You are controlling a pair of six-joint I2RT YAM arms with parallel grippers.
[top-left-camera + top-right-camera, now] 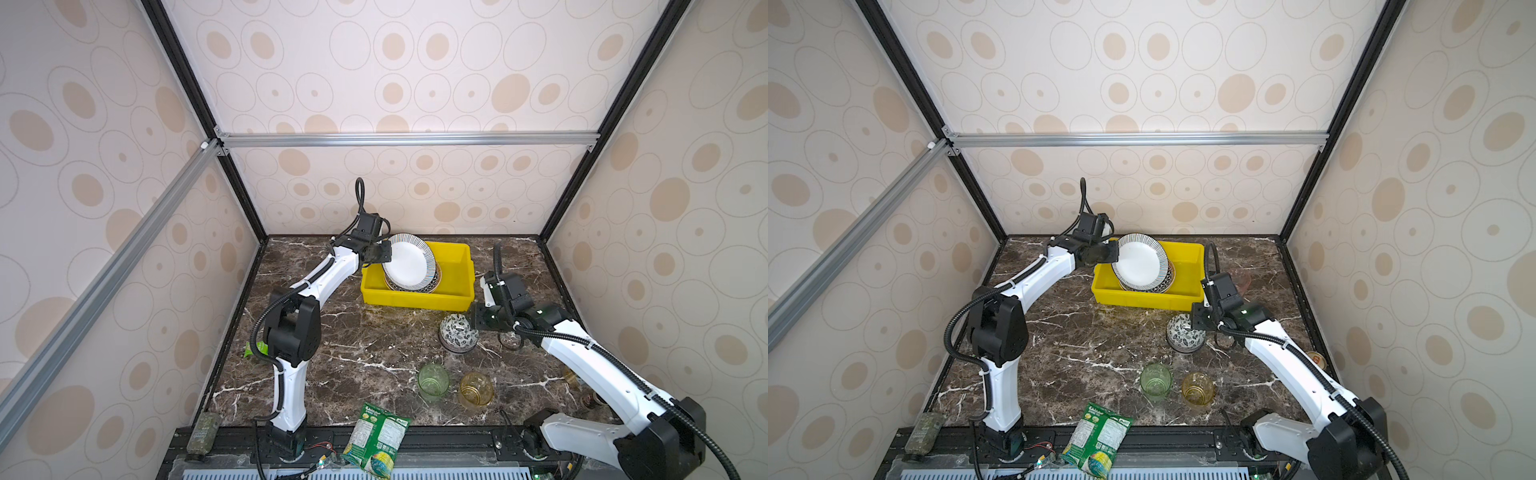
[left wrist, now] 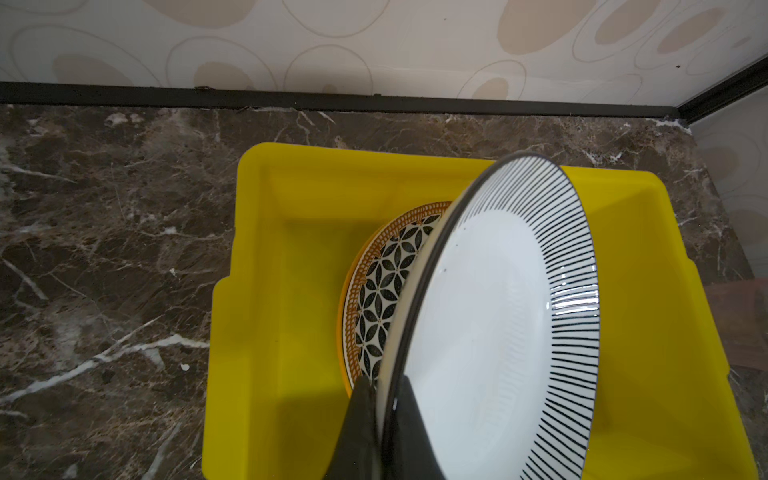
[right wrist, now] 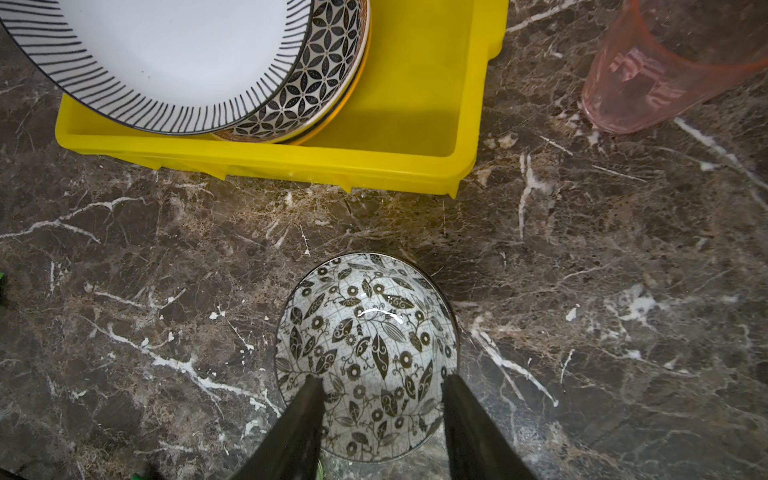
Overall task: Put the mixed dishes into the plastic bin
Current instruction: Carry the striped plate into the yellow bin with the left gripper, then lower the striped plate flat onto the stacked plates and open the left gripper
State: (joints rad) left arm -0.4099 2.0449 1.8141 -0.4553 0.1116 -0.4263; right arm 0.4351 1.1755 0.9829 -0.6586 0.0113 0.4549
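Now left end effector point(image 2: 384, 384) grips striped plate point(image 2: 490, 311) tilted above plastic bin point(image 2: 270, 249)

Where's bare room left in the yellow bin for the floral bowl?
Bare floor in the yellow bin runs between the geometric plate and the wall nearest the right arm. The opposite end is crowded: the left pincer holds the striped plate tilted over that plate.

Enclosure: cream wallpaper panels with beige ovals point(image 1: 407, 83) at 9, 12 and 3 o'clock. Black corner posts point(image 1: 182, 75). Silver aluminium crossbar point(image 1: 407, 139) spans 12 o'clock; a second silver rail point(image 1: 124, 253) slants at 9. Floor: dark brown white-veined marble slab point(image 1: 374, 345). Light even, diffuse.
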